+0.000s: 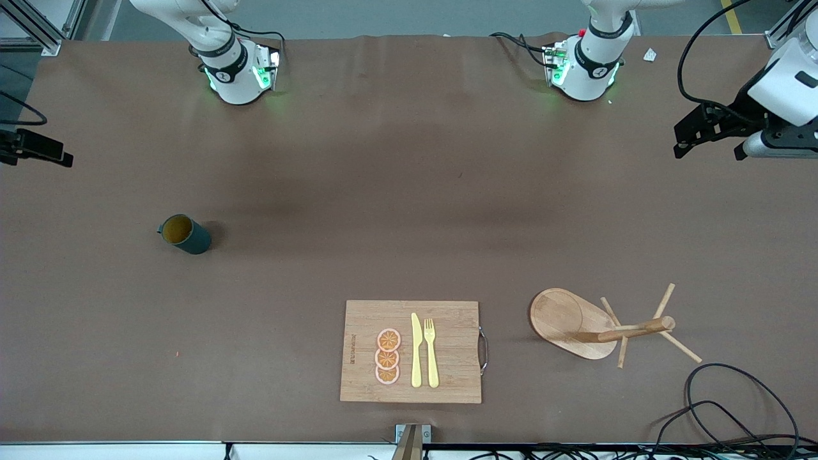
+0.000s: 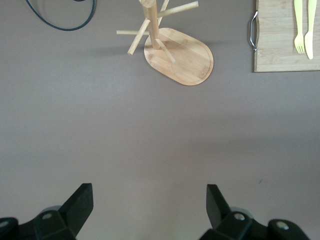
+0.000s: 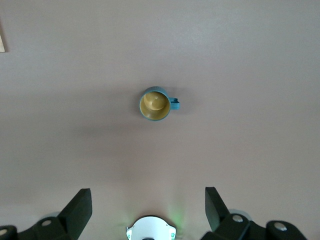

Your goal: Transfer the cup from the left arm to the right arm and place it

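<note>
The cup [image 1: 185,234], a dark teal mug with a yellow-brown inside, stands upright on the brown table toward the right arm's end. In the right wrist view the cup [image 3: 155,104] is seen from above, its handle sticking out sideways. My right gripper [image 3: 148,200] hangs open and empty well above the table; it shows at the edge of the front view [image 1: 38,150]. My left gripper [image 1: 706,144] hangs open and empty over the left arm's end of the table, with only bare table between its fingers [image 2: 150,200].
A wooden peg rack [image 1: 575,326] stands nearer to the front camera, toward the left arm's end. Beside it lies a cutting board [image 1: 457,377] with three orange slices, a yellow knife and a yellow fork. A black cable [image 1: 735,402] loops near the table's front corner.
</note>
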